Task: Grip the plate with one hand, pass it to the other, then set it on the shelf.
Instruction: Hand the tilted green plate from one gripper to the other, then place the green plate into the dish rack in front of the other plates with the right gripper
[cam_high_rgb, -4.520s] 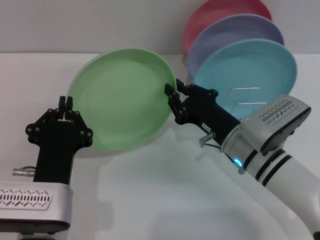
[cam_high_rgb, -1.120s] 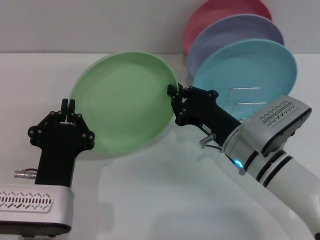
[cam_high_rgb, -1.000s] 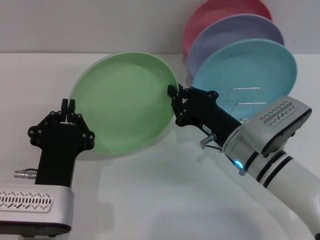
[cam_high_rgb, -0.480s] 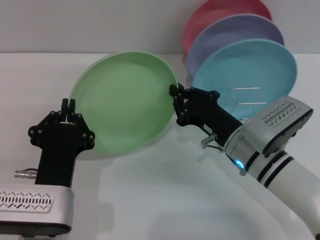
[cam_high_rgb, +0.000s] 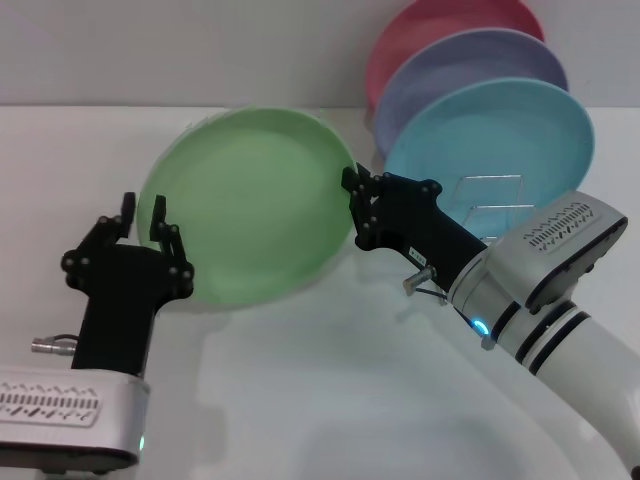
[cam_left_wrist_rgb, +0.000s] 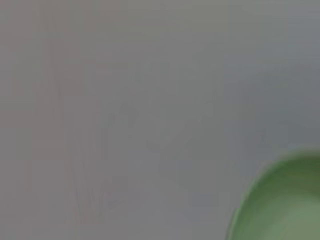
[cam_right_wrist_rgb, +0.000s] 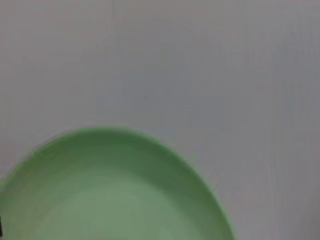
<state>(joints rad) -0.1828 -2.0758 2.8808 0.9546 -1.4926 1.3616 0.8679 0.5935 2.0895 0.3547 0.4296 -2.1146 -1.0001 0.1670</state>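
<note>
We see green plate (cam_high_rgb: 250, 205) held nearly flat above white table (cam_high_rgb: 330, 390), left of rack. Right gripper (cam_high_rgb: 352, 190) clamped on plate's right rim. Left gripper (cam_high_rgb: 142, 212) at plate's lower-left edge, fingers spread, gripping nothing. Wire rack (cam_high_rgb: 490, 200) behind right gripper holds turquoise plate (cam_high_rgb: 500, 130), lavender plate (cam_high_rgb: 470, 62), pink plate (cam_high_rgb: 440, 25).

Your left gripper (cam_high_rgb: 141, 209) stands upright at lower left, fingers parted, while your right gripper (cam_high_rgb: 352, 184) reaches in from the right, fingers pinched together.
</note>
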